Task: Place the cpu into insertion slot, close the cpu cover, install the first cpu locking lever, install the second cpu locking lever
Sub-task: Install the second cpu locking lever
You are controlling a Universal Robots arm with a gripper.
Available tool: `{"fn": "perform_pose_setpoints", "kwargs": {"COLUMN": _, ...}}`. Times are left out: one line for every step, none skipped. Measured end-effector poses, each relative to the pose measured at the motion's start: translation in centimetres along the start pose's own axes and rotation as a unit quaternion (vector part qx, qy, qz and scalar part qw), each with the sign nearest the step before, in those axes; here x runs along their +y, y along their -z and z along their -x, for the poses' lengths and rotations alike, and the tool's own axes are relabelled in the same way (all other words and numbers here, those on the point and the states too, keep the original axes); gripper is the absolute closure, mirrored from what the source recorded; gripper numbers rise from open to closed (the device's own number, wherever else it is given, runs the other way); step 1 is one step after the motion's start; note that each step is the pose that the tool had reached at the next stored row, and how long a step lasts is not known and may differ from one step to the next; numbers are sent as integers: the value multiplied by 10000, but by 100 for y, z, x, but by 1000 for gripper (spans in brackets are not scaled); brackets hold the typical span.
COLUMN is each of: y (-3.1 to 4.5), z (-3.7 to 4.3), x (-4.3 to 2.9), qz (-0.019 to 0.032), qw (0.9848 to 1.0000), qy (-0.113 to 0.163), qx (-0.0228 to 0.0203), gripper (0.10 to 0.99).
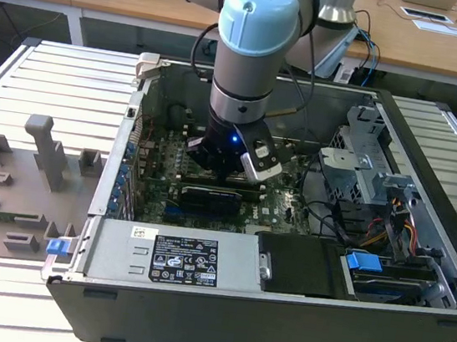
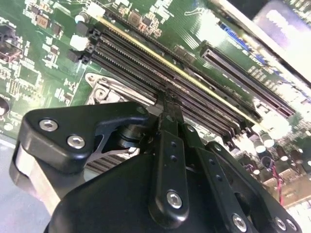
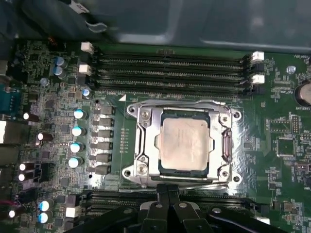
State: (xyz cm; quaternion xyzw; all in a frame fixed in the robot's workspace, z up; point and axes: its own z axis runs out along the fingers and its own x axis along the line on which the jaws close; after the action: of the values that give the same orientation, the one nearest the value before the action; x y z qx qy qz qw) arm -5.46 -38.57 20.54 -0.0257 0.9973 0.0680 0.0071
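Observation:
The cpu (image 3: pixel 185 143), a pale silver square, lies flat in the insertion slot (image 3: pixel 131 171) on the green motherboard. The cpu cover (image 3: pixel 146 141), a silver frame, is down around it. A thin wire lever (image 3: pixel 180 103) runs along the socket edge nearer the four long memory slots (image 3: pixel 170 73). Another wire lever (image 3: pixel 206 184) runs along the opposite edge. My gripper (image 3: pixel 168 189) is shut, with its black tips right at that second lever's edge. In the second wrist view the gripper (image 2: pixel 167 99) points down beside a socket corner (image 2: pixel 104 92). In the exterior view the gripper (image 1: pixel 218 174) hangs low inside the open computer case.
The case walls (image 1: pixel 137 125) surround the board. A labelled power supply (image 1: pixel 174 261) lies along the near side, and a drive cage (image 1: pixel 364 168) with cables is at the exterior view's right. Blue-topped capacitors (image 3: pixel 77 131) stand beside the socket. Grey fixtures (image 1: pixel 46 151) sit outside the case.

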Motion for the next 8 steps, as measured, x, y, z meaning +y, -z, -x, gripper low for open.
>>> {"fn": "perform_pose_setpoints", "kwargs": {"y": 18, "z": -5, "x": 2, "qz": 0, "qw": 10000, "qy": 3, "qx": -11, "gripper": 980}}
{"fn": "perform_pose_setpoints", "kwargs": {"y": 30, "z": -7, "x": 4, "qz": -2, "qw": 10000, "qy": 5, "qx": -14, "gripper": 980}}
{"fn": "perform_pose_setpoints", "kwargs": {"y": 36, "z": -35, "x": 5, "qz": -3, "qw": 10000, "qy": 9, "qx": -22, "gripper": 980}}
{"fn": "perform_pose_setpoints", "kwargs": {"y": 37, "z": -75, "x": 8, "qz": -4, "qw": 10000, "qy": 13, "qx": -22, "gripper": 980}}
{"fn": "perform_pose_setpoints", "kwargs": {"y": 37, "z": -111, "x": 9, "qz": -3, "qw": 10000, "qy": 16, "qx": -23, "gripper": 980}}
{"fn": "perform_pose_setpoints", "kwargs": {"y": 36, "z": -145, "x": 11, "qz": -1, "qw": 10000, "qy": 16, "qx": -24, "gripper": 980}}
{"fn": "perform_pose_setpoints", "kwargs": {"y": 34, "z": -201, "x": 14, "qz": 5, "qw": 10000, "qy": 20, "qx": -26, "gripper": 980}}
{"fn": "perform_pose_setpoints", "kwargs": {"y": 33, "z": -257, "x": 16, "qz": 9, "qw": 10000, "qy": 25, "qx": -26, "gripper": 980}}
